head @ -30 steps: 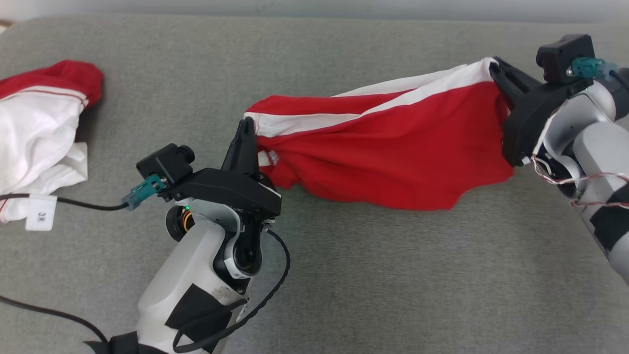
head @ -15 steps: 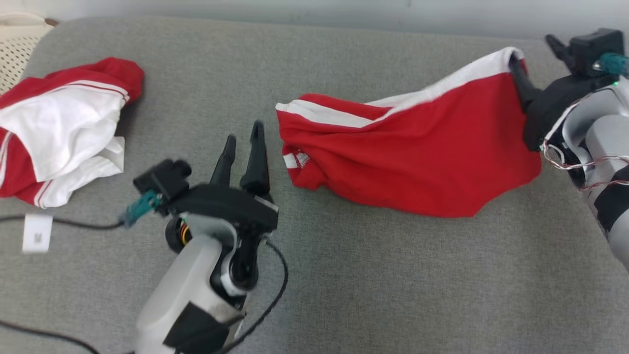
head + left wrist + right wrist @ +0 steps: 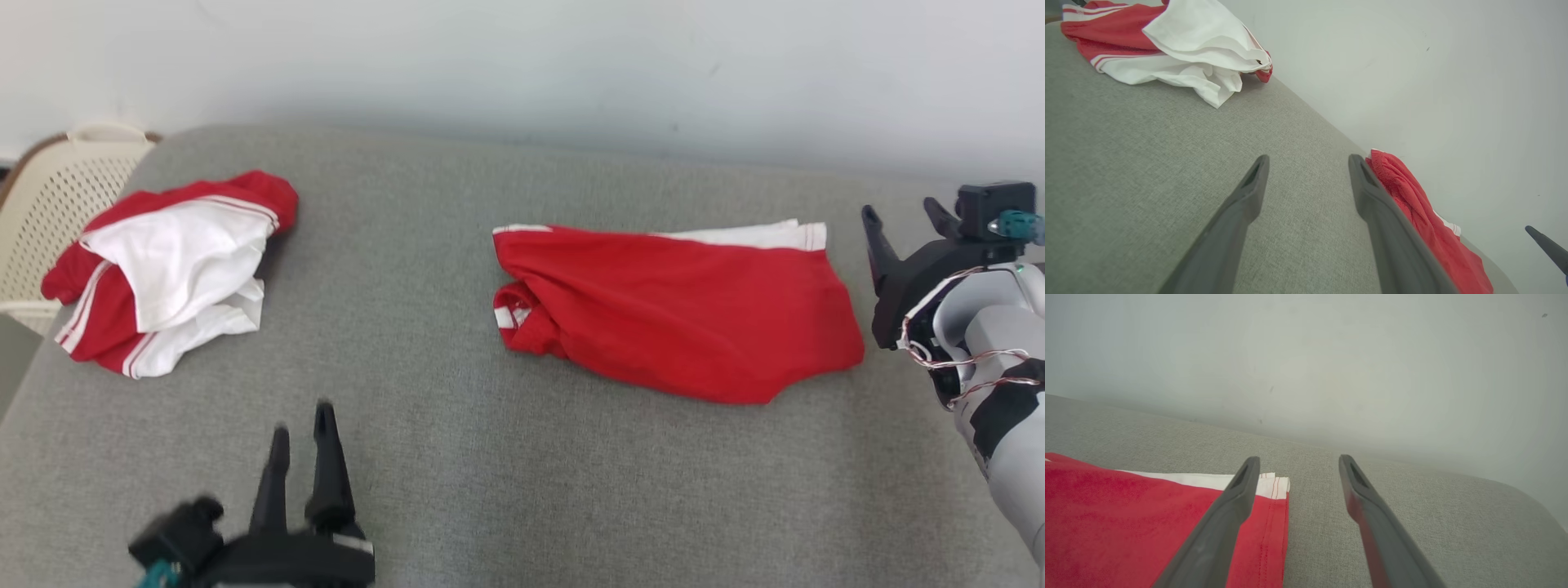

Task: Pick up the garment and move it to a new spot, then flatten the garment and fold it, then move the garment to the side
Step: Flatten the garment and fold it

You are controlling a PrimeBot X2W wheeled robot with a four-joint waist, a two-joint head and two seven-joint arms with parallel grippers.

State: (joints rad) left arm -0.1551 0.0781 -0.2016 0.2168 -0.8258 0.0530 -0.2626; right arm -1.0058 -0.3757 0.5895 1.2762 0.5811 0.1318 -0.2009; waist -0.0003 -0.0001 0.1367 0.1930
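Note:
The garment [image 3: 669, 314] is red with white trim and lies loosely flat on the grey cushion [image 3: 457, 457], right of centre, its left end bunched. My left gripper [image 3: 302, 429] stands open at the lower left, well apart from the cloth, with nothing between its fingers. In the left wrist view the left gripper [image 3: 1306, 161] points over bare cushion, the garment [image 3: 1412, 204] just beyond its right finger. My right gripper [image 3: 898, 211] is open just past the garment's right edge. The right wrist view has the right gripper [image 3: 1298, 460] above the garment's [image 3: 1126, 522] white-edged corner, not touching it.
A second red and white garment pile [image 3: 171, 269] lies at the cushion's far left, also in the left wrist view as the pile [image 3: 1180, 45]. A cream perforated basket [image 3: 49, 188] stands beyond the left edge. A pale wall [image 3: 522, 73] runs behind.
Both grippers have opened and let go of the garment, which dropped from stretched in the air to lying on the cushion. Both arms drew back. The camera has also tilted up.

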